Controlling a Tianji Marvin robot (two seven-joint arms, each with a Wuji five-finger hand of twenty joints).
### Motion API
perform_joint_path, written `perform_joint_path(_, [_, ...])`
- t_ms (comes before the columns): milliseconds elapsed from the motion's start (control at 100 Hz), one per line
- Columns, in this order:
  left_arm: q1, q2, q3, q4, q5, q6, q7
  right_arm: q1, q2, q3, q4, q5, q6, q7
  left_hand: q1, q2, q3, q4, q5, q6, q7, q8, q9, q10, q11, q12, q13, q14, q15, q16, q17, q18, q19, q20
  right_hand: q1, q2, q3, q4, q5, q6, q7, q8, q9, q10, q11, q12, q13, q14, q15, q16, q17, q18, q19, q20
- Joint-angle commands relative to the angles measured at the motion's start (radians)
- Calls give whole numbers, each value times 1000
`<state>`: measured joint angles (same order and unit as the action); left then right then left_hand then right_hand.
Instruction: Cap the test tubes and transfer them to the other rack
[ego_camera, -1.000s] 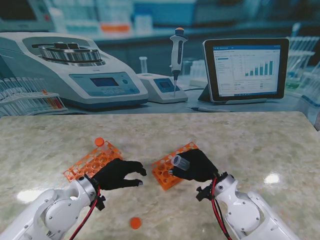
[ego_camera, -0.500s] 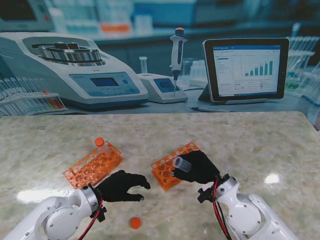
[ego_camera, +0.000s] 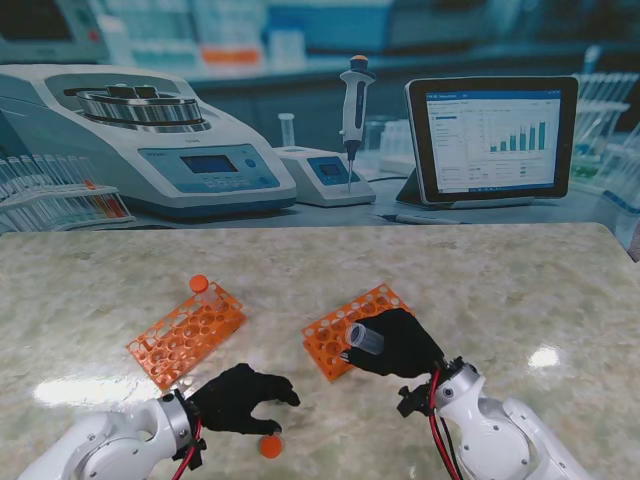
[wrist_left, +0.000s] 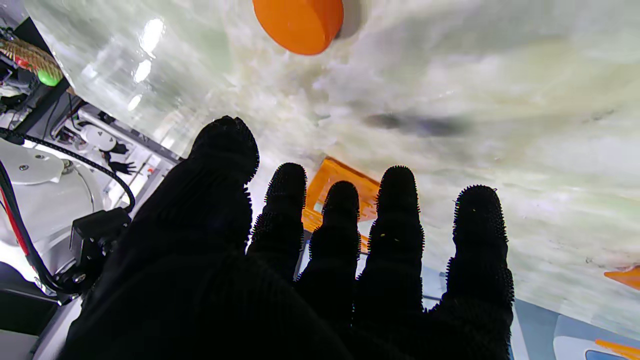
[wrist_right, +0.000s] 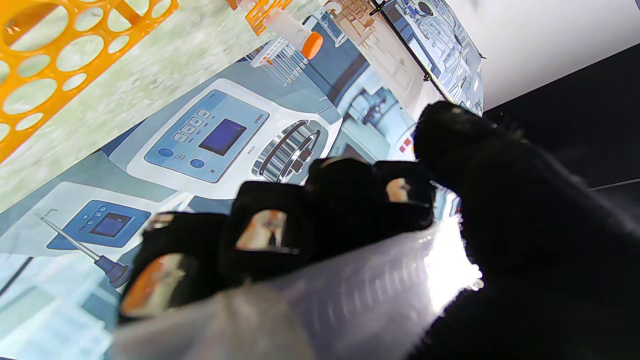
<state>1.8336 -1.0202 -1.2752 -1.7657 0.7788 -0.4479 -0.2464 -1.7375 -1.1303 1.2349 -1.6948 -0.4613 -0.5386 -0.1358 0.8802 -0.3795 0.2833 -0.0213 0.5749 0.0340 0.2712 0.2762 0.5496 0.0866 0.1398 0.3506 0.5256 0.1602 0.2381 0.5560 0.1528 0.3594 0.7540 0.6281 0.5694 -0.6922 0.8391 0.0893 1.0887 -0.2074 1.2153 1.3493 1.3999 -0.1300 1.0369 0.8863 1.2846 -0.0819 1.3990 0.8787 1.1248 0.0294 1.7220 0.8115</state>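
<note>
- The robot's right hand (ego_camera: 402, 343), gloved in black, has its fingers (wrist_right: 260, 235) wrapped tight round a clear, uncapped test tube (ego_camera: 364, 338), held tilted with its open mouth toward the left; the hand hangs over the near end of the right-hand orange rack (ego_camera: 340, 329).
- The left hand (ego_camera: 243, 397) hovers palm-down near the front edge of the marble table (ego_camera: 520, 290), fingers spread and holding nothing; the left wrist camera shows all five fingertips (wrist_left: 397, 200) apart.
- A loose orange cap (ego_camera: 270, 446) lies flat on the table just beside the left hand, on the side nearer to me; whether a fingertip touches it cannot be told.
- A second orange rack (ego_camera: 186, 332) sits left of centre, well apart from the first, with one orange-capped tube (ego_camera: 199, 284) standing at its far corner.
- A printed backdrop of lab instruments rises behind the table's far edge.
</note>
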Motion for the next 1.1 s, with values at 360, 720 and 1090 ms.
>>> perform_joint_path(360, [63,12,-14,-1,49,-34,-12,-29,1,-3,-29,-23,5,-9,-60,-44,53,-36,21,-85,3,3,-41,-15,-1,12,-56,-21,-27,-15,-55,-18,-40,15,65,13,1,5,35,0,101,50,41,-12,12,25,38,-104,219,79,78,-87,299,37])
perform_joint_path(720, [93,18,-24,-18,104,-69,-19,-42,1,5,-40,-40,7,-20,-63,-65,73,-40,62,-154,116,85,-19,-26,19,59,-46,-31,-6,12,-59,-19,-65,32,65,14,-8,-5,30,-5,94,52,41,-10,4,29,38,-101,218,77,78,-86,297,35])
perform_joint_path(1090, [83,20,-12,-2,174,-93,13,-48,0,12,-46,-48,14,-27,-76,-138,180,-52,50,-197,227,195,-7,-55,67,148,-47,-62,76,147,-55,-47,-12,83,65,14,-12,-12,30,-10,90,55,41,-10,-1,33,38,-99,217,76,77,-86,296,33])
